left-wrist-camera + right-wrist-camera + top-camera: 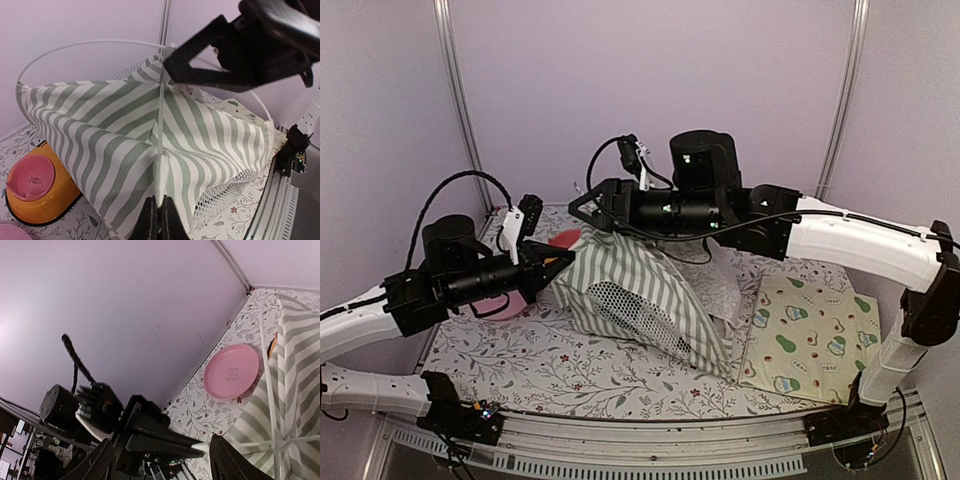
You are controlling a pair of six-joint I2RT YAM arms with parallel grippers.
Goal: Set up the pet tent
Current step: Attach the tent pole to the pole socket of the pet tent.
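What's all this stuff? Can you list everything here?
pet tent: one, sage-green and white stripes, middle of the table
mesh window: one, white, tent's near side
poles: thin, white, bowed over the tent, count unclear
mat: one, pale yellow avocado print, right of the tent
pet bowl: one, orange holding a pink dish, beyond the tent
loose dish: one, pink, by the left wall
tablecloth: one, white floral, covering the table
left arm, right arm: two, black and white, near edge
left pincer: one, black, shut on the tent's fabric
right pincer: one, black, open at the tent's top
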